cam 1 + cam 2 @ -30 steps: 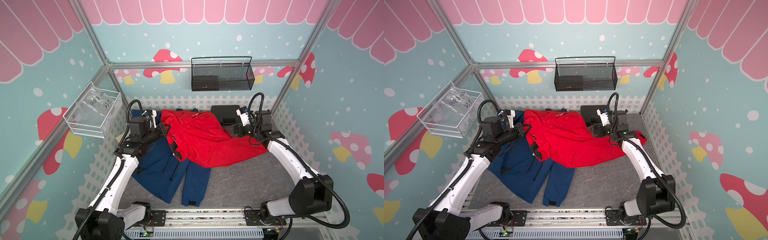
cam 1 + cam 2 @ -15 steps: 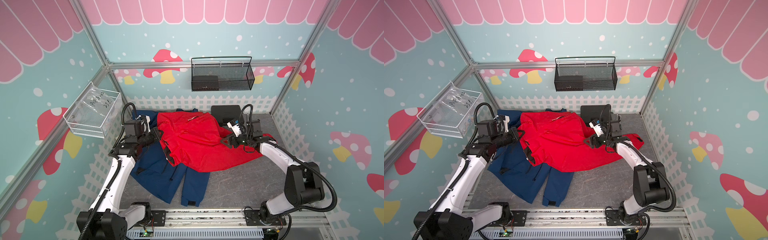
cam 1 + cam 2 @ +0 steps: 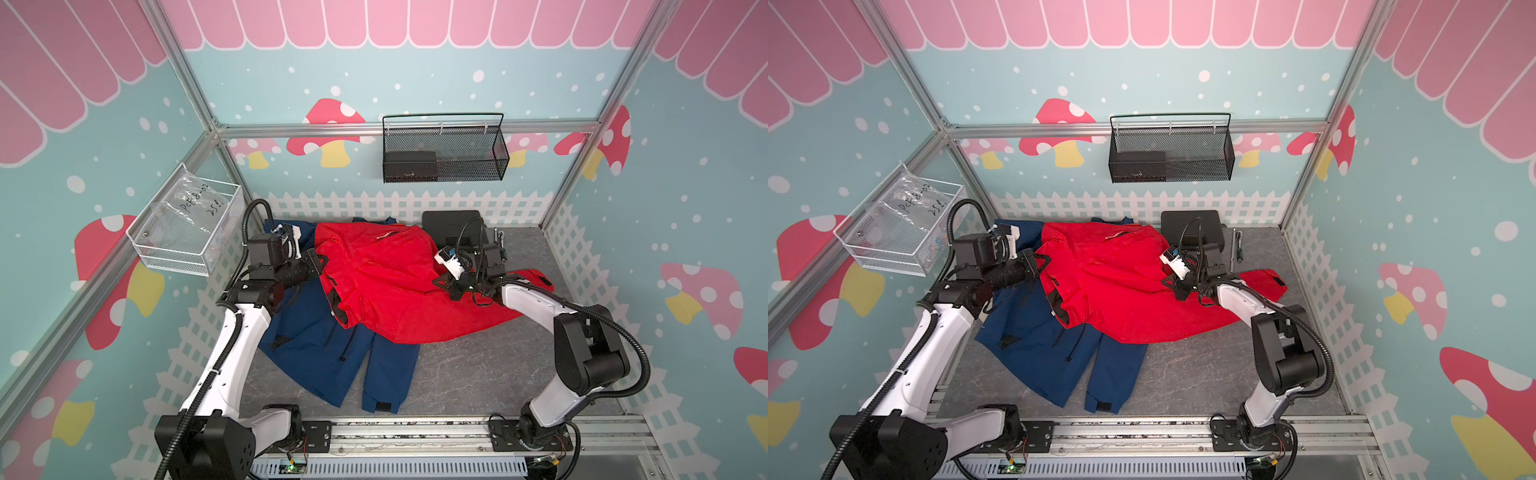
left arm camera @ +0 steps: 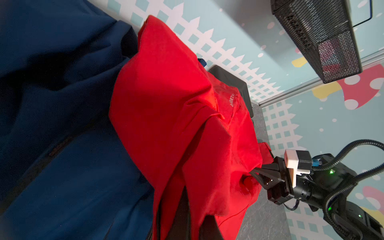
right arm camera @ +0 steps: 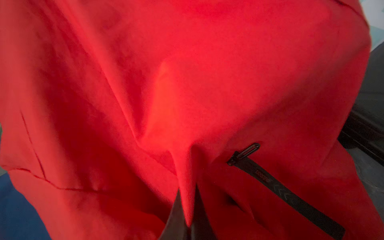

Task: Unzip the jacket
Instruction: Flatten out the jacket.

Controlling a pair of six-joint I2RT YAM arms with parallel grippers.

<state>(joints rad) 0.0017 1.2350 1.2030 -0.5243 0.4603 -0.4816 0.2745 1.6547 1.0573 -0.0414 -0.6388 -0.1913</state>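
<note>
The red jacket point(image 3: 386, 286) lies at the back of the counter point(image 3: 478, 374), over a blue jacket point(image 3: 316, 353). The left tool point(image 3: 320, 264) clamps its edge; the right tool point(image 5: 188, 209) pinches a plain fold beside the zip pull point(image 5: 247, 151), so pulling may just drag cloth.

This is a robot test cell in a lab, dressed like a playroom. An aluminium frame point(image 3: 270, 132) holds walls printed with mushrooms point(image 3: 328, 124) and a white fence point(image 3: 374, 203). A left arm point(image 3: 241, 332) and a right arm point(image 3: 528, 299) are fixed on a metal rail point(image 3: 415, 428) before the grey bench point(image 3: 478, 374). A black wire basket point(image 3: 457, 158) hangs behind.
</note>
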